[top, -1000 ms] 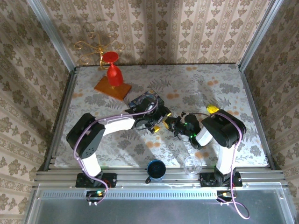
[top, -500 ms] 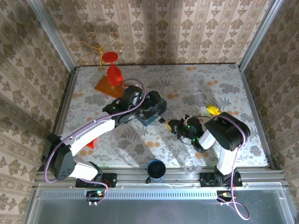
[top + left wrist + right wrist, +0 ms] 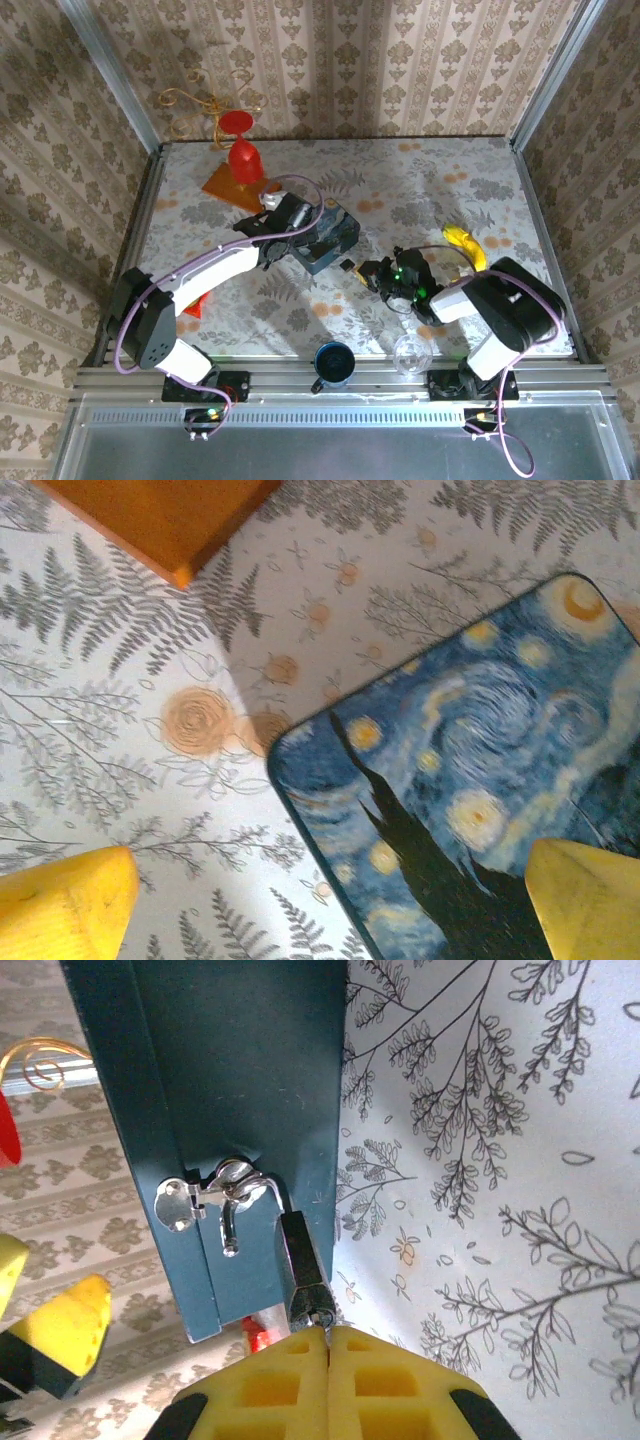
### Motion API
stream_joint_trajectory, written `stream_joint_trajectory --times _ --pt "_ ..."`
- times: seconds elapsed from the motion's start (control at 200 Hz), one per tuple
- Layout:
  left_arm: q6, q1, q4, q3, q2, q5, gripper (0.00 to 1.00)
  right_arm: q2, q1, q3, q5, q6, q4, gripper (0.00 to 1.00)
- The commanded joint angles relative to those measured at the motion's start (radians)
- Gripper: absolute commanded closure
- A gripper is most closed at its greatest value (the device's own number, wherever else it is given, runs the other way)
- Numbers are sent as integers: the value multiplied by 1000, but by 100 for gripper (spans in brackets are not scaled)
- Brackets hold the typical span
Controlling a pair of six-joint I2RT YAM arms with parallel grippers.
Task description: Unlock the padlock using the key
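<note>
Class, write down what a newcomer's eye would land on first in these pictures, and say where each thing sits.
The blue swirl-painted tin in the middle of the table stands out first, the left gripper open above it. A small padlock hangs from its hasp, the right gripper shut right at the lock's base. A red goblet stands on an orange block at the far left.

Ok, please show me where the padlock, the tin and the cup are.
padlock (image 3: 300, 1265): right wrist view, on its dark body.
tin (image 3: 470, 770): left wrist view, on its painted lid.
cup (image 3: 333, 364): top view, on its dark inside.
</note>
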Motion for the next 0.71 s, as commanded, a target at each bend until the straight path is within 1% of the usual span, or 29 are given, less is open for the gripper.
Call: stream_joint_trajectory --times 0.0,0.085,0.19,0.27,0.36,0.425,0.57,0.655,0.7 --pt "23 14 -32 -16 27 -82 0 -102 23 65 81 -153 -346 100" --pt "26 14 -17 -24 37 -80 0 -175 39 106 133 -218 -507 97" --pt "50 12 53 -66 31 -53 0 -231 52 137 175 -265 -606 93" --pt "54 12 106 -103 22 -21 0 -230 66 160 192 -289 -648 92" --pt "49 13 138 -128 15 4 0 -201 84 178 195 -295 -651 92" --pt "49 12 145 -133 18 17 0 -151 97 189 191 -293 -641 89" --pt "49 13 141 -133 23 35 0 -95 119 200 190 -272 -609 70" --pt "49 13 139 -138 25 36 0 -80 127 205 194 -269 -608 63" --pt "49 14 138 -141 25 36 0 -80 130 209 197 -271 -616 61"
